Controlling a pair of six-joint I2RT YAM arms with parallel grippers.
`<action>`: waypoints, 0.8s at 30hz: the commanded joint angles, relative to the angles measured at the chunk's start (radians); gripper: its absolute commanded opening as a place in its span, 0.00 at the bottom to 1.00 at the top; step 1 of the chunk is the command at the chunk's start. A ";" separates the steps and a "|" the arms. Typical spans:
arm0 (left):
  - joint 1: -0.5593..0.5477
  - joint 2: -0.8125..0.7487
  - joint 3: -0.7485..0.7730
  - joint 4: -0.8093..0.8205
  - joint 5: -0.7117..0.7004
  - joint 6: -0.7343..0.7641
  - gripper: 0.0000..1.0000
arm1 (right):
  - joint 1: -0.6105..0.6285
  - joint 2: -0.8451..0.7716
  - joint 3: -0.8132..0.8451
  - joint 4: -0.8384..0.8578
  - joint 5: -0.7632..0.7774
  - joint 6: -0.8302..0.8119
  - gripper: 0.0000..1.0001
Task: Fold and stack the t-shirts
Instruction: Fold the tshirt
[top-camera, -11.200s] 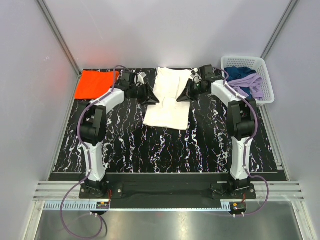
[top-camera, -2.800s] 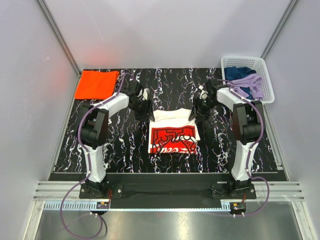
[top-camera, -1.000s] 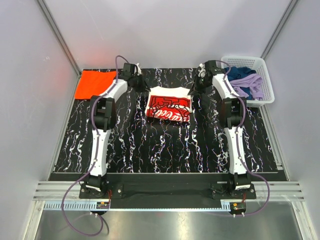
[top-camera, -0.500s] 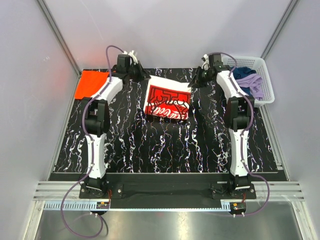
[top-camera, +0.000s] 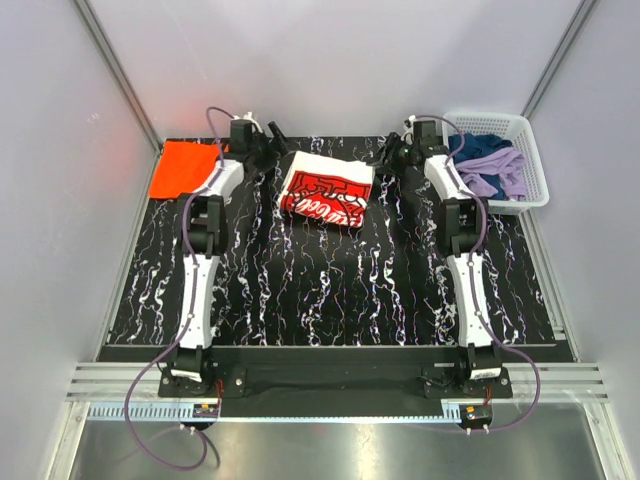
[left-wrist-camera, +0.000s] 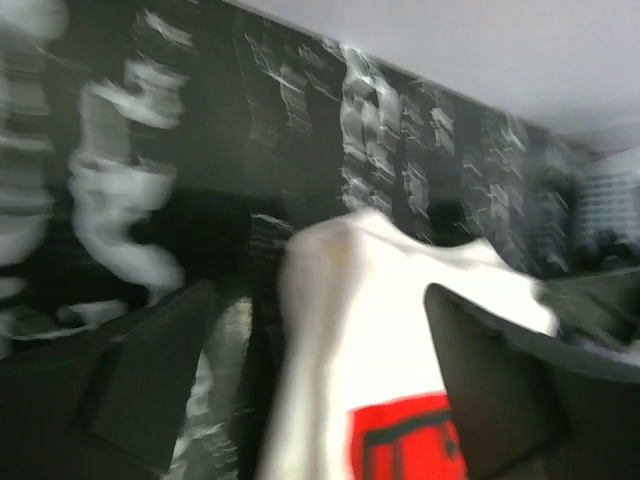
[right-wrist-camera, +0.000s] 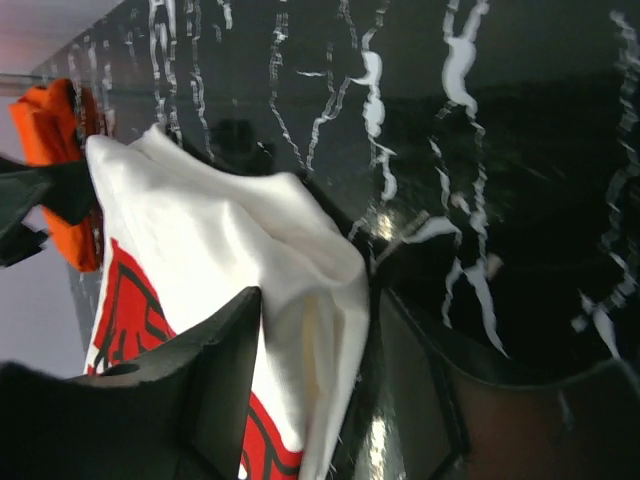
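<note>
Fingers (left-wrist-camera: 150, 390) of the left gripper (top-camera: 272, 154) were seen spread wide, those of the right gripper (top-camera: 387, 162) parted. Folded white cloth t-shirt with red print (top-camera: 325, 187) was laid between them, orange cloth shirt (top-camera: 185, 168) at far left.

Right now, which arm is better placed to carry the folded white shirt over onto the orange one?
Left, probably. The left claw sits between the white shirt and the orange shirt; the right claw is on the white shirt's other side, by the basket.
</note>
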 joint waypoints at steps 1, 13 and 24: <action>0.013 -0.222 -0.087 -0.040 -0.115 0.107 0.99 | -0.007 -0.167 -0.136 0.036 0.077 -0.013 0.59; -0.026 -0.543 -0.474 -0.235 -0.060 0.298 0.99 | 0.010 -0.459 -0.494 -0.176 0.010 -0.145 0.70; -0.063 -0.517 -0.659 -0.171 0.023 0.256 0.68 | 0.096 -0.571 -0.817 -0.015 -0.067 -0.066 0.67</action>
